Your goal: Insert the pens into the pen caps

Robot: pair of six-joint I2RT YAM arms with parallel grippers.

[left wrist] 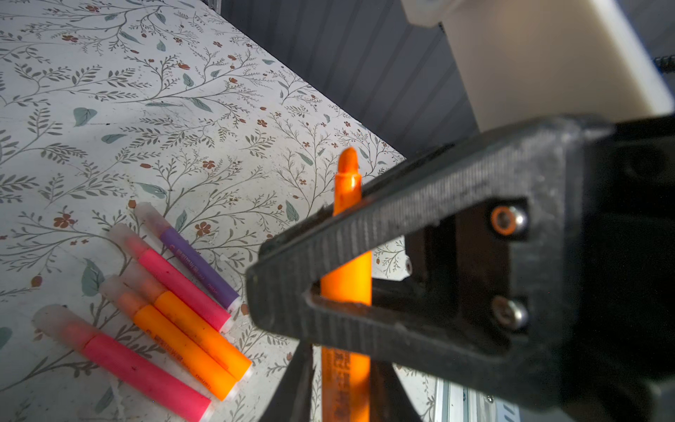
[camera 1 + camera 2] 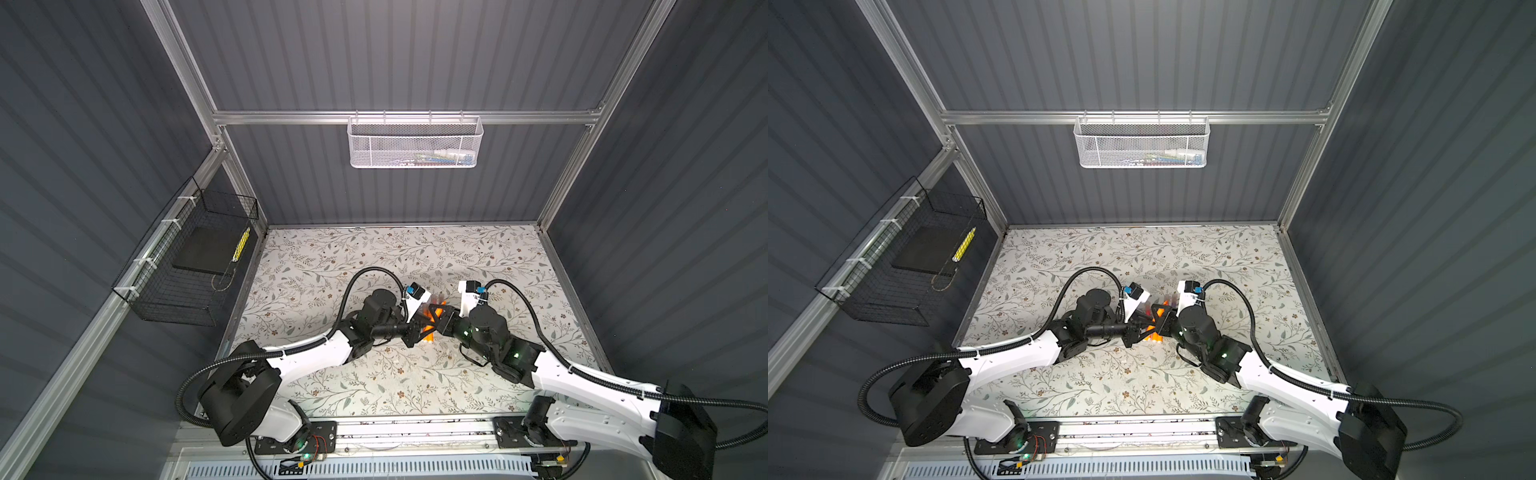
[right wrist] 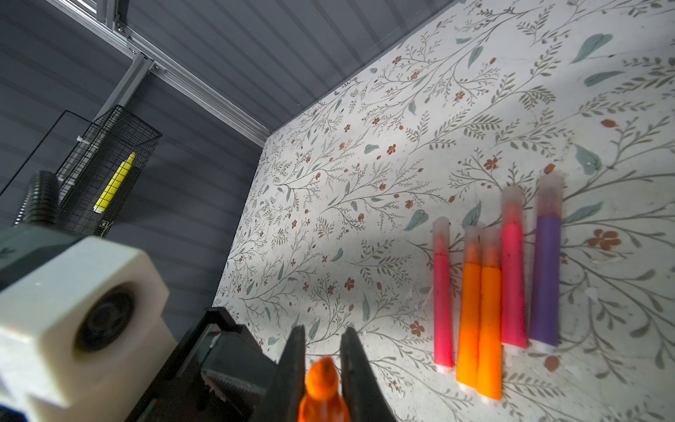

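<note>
Well, across the counter (image 2: 374, 386) I judge this job nearly finished. Both arms meet over its middle. My right claw (image 3: 323, 350) is clamped tight on the orange pen (image 1: 347, 277), which is lifted off the surface with its tip bare. My left claw (image 1: 341, 365) brackets the barrel lower down, but I cannot tell whether it actually grips. Near them lie the five capped pens (image 3: 489, 292), side by side, each seated in one of the pen caps (image 3: 441, 228). I cannot find a sixth cap.
</note>
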